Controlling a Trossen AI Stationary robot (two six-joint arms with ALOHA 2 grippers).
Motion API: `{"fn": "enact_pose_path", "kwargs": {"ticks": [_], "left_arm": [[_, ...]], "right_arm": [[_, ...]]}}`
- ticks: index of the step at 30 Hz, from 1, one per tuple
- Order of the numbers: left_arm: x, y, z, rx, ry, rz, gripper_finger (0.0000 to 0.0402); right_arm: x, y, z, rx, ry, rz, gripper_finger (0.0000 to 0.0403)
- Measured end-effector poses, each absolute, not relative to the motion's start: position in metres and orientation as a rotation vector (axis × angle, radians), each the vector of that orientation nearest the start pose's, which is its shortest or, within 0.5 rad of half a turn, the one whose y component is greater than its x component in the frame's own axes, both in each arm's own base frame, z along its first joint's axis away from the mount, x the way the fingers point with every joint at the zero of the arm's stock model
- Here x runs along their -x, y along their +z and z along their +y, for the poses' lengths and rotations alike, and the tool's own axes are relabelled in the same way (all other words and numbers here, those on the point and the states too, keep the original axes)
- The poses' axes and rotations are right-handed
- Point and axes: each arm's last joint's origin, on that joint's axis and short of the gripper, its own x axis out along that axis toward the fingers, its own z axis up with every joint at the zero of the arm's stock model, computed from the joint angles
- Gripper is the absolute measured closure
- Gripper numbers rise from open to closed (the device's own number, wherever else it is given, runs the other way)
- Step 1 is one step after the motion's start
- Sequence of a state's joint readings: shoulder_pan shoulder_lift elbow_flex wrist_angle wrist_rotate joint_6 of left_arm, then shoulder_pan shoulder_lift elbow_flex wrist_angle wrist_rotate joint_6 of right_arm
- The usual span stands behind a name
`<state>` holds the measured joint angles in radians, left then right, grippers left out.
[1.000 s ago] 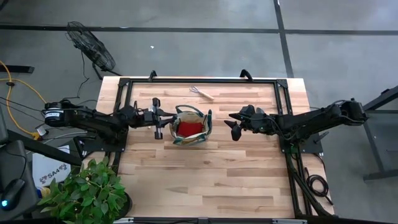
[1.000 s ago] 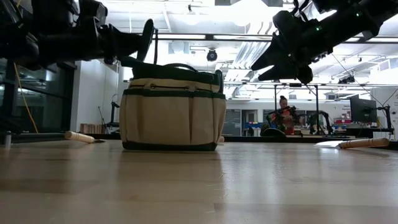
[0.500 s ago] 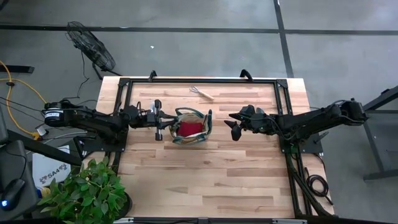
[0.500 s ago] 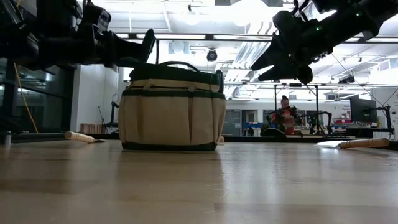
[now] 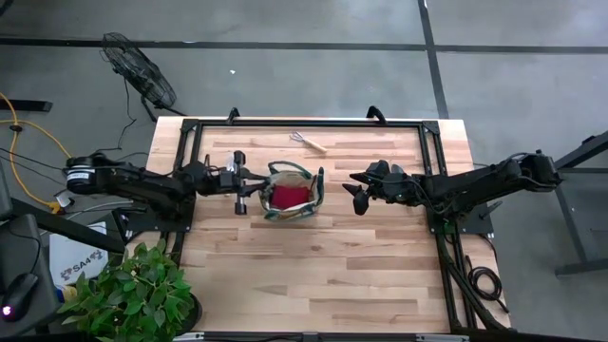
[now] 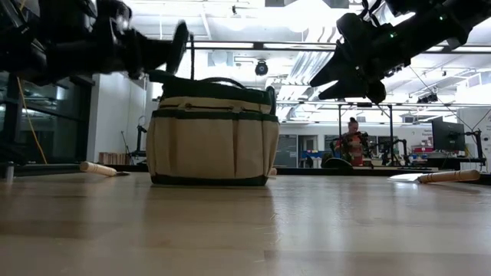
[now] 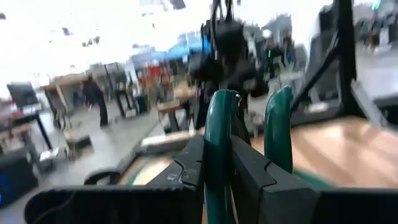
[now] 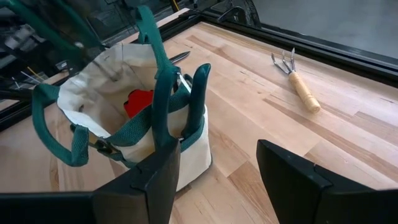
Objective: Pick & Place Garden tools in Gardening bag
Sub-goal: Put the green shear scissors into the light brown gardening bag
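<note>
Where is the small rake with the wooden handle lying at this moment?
In the high view, the rake lies alone on the table's far edge, beyond the gardening bag and slightly to its right.

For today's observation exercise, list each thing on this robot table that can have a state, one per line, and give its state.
gardening bag: upright, mouth open.
bag handle: pinched between the left gripper's fingers.
red glove: lying inside the bag.
rake: flat on the table, apart from the bag.
left gripper: shut on the handle at the bag's rim.
right gripper: open, empty, raised beside the bag.
</note>
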<state>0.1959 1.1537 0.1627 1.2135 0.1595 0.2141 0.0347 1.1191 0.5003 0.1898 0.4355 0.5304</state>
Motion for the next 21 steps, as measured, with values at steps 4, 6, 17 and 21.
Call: {"fn": "enact_pose_path", "kwargs": {"ticks": [4,6,17,21], "left_arm": [[-0.1870,0.1939,0.0327,-0.246,0.066,-0.186,0.0359],[-0.1862,0.1934,0.0327,-0.244,0.067,-0.170,0.0359],[-0.1851,0.1887,0.0325,-0.241,0.061,-0.100,0.0359],[-0.1853,0.1872,0.0325,-0.246,0.060,-0.084,0.0359]], "right_arm": [[-0.2249,0.2087,-0.0044,-0.415,-0.494,0.304,0.0198],[-0.2249,0.2087,-0.0044,-0.415,-0.494,0.304,0.0198],[-0.2249,0.2087,-0.0044,-0.415,-0.494,0.304,0.0198],[-0.2249,0.2087,-0.0045,-0.415,-0.495,0.304,0.0198]]}}
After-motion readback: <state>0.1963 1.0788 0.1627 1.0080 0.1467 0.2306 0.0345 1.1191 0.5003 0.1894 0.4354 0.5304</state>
